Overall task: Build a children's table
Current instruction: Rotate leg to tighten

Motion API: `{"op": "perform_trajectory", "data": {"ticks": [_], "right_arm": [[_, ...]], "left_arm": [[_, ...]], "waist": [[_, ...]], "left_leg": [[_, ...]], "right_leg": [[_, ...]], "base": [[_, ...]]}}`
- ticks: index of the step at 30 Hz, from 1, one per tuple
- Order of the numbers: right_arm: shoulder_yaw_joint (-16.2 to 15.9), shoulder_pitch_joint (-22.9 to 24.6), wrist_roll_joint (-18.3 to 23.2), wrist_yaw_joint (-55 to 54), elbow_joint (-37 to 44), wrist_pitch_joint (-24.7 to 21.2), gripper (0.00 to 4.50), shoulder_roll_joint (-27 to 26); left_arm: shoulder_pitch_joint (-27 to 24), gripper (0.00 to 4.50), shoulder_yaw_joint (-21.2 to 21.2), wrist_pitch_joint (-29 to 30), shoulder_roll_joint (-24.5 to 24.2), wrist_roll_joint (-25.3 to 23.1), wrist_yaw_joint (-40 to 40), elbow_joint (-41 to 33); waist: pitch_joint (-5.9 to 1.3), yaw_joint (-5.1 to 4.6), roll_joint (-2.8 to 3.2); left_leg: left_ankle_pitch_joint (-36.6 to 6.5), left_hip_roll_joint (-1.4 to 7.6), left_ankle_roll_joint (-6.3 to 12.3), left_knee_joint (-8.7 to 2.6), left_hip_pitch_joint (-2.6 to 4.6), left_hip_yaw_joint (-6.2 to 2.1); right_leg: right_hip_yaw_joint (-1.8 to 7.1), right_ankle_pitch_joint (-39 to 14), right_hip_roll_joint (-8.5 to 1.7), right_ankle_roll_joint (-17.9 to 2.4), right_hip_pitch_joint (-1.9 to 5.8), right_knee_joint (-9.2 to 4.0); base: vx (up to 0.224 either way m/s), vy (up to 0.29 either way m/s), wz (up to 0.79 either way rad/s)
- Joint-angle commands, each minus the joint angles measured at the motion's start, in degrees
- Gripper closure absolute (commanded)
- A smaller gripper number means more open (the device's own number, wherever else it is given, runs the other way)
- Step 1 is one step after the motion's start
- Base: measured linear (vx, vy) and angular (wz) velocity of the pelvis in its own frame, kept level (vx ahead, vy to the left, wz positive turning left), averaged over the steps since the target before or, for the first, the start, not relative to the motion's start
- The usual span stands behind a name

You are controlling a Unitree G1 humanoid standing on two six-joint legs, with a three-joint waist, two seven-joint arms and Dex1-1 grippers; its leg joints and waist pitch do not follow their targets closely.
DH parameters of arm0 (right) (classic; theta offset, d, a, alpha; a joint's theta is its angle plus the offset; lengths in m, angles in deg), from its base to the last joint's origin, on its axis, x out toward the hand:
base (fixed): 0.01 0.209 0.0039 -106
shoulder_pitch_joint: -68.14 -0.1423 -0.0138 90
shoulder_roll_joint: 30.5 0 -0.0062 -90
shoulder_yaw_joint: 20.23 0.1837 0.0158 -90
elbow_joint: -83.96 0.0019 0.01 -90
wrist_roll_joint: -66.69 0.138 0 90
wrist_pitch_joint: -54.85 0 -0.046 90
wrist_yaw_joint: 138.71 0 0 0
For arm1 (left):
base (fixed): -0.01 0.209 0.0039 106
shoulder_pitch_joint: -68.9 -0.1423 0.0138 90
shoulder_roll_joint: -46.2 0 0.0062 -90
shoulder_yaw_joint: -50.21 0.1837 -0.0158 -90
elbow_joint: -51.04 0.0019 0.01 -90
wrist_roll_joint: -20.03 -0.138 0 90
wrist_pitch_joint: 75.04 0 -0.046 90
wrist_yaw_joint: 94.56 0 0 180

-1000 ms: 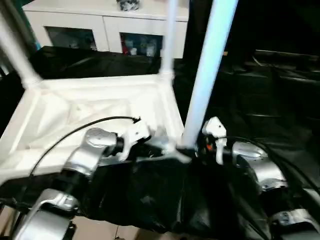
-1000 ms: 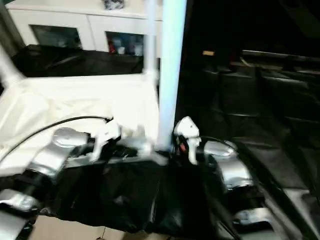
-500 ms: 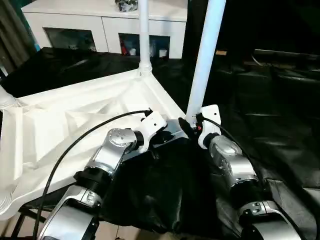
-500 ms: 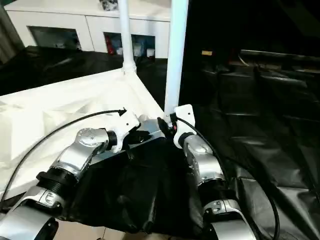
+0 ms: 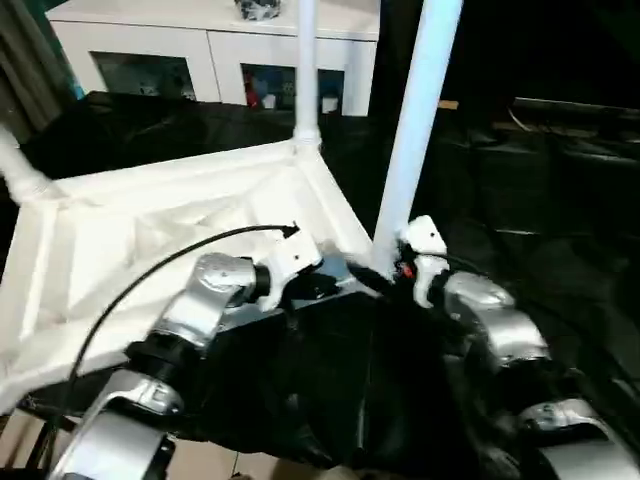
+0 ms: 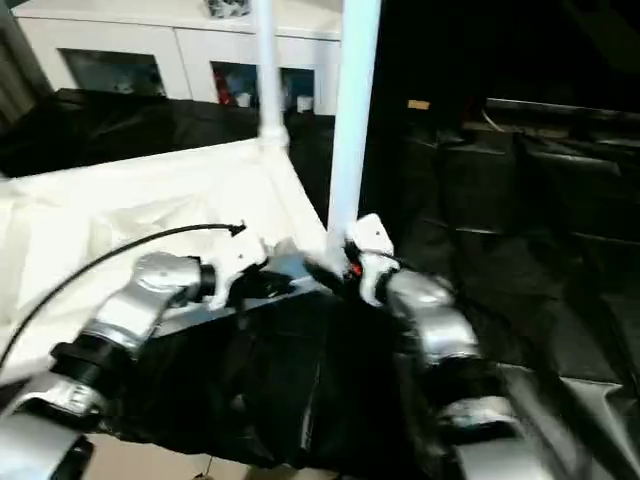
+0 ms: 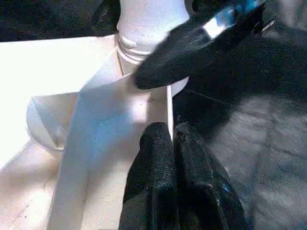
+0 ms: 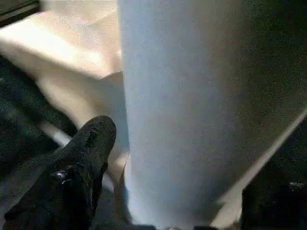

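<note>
The white plastic rectangular table top (image 5: 170,230) lies ribbed underside up on the black-draped table (image 5: 540,200), with 3 white tubular legs (image 5: 418,110) standing up from its corner sockets. The left gripper (image 7: 170,139), its 2 black fingers pressed together, rests on the top's rim beside the nearest socket. The right gripper (image 8: 177,158) has its fingers (image 8: 88,143) spread on either side of that leg's base.
</note>
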Motion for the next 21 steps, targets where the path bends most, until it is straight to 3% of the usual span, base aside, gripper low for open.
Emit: {"op": "perform_trajectory", "data": {"ticks": [1, 6, 10, 21], "right_arm": [[-3.1, 1.3, 0.4, 5.5, 1.5, -0.1, 0.74, 0.1], [-5.5, 2.9, 2.4, 14.9, 5.0, -1.8, 0.74, 3.2], [-6.2, 3.3, 3.3, 18.3, 5.9, -3.0, 1.10, 4.3], [-7.0, 4.7, 4.4, 21.5, 8.6, -5.2, 1.78, 4.9]], "left_arm": [[0.9, 4.50, 1.2, -1.1, -0.1, -0.1, 1.8, 0.0], [1.5, 4.50, 1.1, -1.8, -2.1, 1.1, 5.3, 0.5], [1.7, 4.50, 1.0, -1.8, -2.9, 1.6, 7.2, 0.8], [1.0, 4.50, 1.2, -2.4, -3.4, 2.0, 9.1, 0.3]], "waist": [[-3.27, 0.01, -0.01], [-3.30, 0.27, -0.08], [-3.29, 0.67, -0.17], [-3.30, 1.17, -0.24]], "left_leg": [[-5.1, 2.76, 5.20, -3.86, -0.61, -0.38], [-4.8, 2.79, 5.18, -3.78, -0.53, -0.29], [-4.2, 2.94, 5.59, -3.75, -0.62, -0.22], [-4.5, 2.85, 4.39, -3.82, -0.53, -0.25]], "right_leg": [[2.13, -2.8, -4.15, -17.6, 3.66, -3.47], [2.08, -3.2, -4.04, -17.7, 3.60, -3.44], [1.98, -3.0, -4.08, -17.8, 3.54, -3.30], [2.02, -5.4, -4.16, -16.8, 3.42, -3.56]], "base": [[0.000, 0.000, 0.00], [0.000, 0.000, 0.00], [0.000, 0.000, 0.00], [0.000, 0.000, 0.00]]}}
